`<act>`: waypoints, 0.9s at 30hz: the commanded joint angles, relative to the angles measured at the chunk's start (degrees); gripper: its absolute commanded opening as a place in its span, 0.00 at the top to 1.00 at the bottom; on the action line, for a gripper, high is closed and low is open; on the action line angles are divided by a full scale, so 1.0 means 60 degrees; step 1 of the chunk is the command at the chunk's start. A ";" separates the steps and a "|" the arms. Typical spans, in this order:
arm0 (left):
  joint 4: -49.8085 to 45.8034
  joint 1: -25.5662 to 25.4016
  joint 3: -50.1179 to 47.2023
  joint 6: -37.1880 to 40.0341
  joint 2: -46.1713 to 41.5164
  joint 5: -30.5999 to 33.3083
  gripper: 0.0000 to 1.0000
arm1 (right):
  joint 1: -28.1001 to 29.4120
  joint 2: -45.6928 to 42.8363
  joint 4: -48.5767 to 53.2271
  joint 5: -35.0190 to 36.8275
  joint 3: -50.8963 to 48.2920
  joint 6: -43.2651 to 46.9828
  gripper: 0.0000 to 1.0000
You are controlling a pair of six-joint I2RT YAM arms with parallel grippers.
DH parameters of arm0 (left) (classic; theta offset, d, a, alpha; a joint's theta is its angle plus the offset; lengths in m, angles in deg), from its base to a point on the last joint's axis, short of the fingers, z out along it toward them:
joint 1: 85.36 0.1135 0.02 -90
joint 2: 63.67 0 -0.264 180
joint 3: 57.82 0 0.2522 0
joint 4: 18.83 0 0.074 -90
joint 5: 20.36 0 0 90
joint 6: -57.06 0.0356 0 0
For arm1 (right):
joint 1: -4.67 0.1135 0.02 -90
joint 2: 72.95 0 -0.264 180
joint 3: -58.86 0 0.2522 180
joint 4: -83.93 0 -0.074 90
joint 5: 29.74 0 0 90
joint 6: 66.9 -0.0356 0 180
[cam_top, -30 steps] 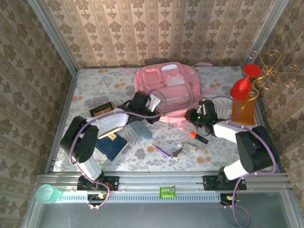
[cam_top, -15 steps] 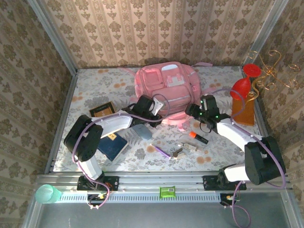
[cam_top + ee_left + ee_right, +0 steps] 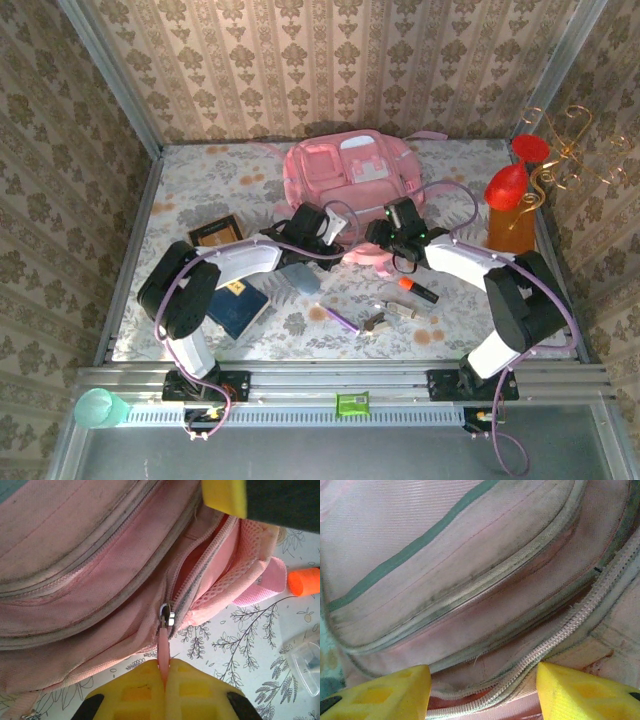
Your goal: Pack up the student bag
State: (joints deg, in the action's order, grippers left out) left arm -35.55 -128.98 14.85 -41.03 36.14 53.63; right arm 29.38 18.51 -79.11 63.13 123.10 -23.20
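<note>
At the half-unzipped pocket [image 3: 192,575] of the large soft pink fabric backpack [image 3: 340,170], left pincer [image 3: 165,670] pinches the pink zipper pull [image 3: 163,642], right pincer [image 3: 482,680] gapes empty; orange marker [image 3: 417,289] lies unpacked.

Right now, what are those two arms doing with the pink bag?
They are working on a front pocket of the pink backpack. The left claw is pinched shut on the zipper pull, and the pocket gapes partly open. The right claw, open, is at the same zipper. A marker, pen and book lie unpacked on the table.
</note>
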 commanded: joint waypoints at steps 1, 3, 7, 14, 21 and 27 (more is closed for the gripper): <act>-0.0113 -0.0106 -0.0256 -0.0157 0.0218 -0.0038 1.00 | 0.0072 0.0428 0.0007 0.0321 -0.0119 -0.0690 0.42; -0.0106 -0.0114 -0.0310 -0.0159 0.0265 -0.0042 1.00 | 0.0075 0.0546 -0.0162 0.0247 -0.0142 -0.0859 0.43; -0.0122 -0.0101 -0.0430 -0.0145 0.0341 -0.0067 1.00 | 0.0071 0.0379 -0.0221 0.0353 -0.0294 -0.1064 0.48; -0.0080 -0.0114 -0.0464 -0.0203 0.0332 -0.0139 1.00 | 0.0102 -0.0319 -0.0328 0.0180 -0.0902 -0.1463 0.50; -0.0155 -0.0113 -0.0402 -0.0171 0.0314 -0.0144 1.00 | 0.0145 -0.0466 -0.0422 0.0035 -0.1168 -0.1773 0.50; -0.0081 -0.0105 -0.0433 -0.0187 0.0364 -0.0129 1.00 | 0.0159 -0.1016 -0.0172 0.0106 -0.1337 -0.1818 0.50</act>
State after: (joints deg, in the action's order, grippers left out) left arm -33.80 -129.28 13.30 -41.12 36.90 53.33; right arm 29.75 13.90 -84.03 64.34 116.10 -32.62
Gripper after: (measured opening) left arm 0.045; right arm 0.503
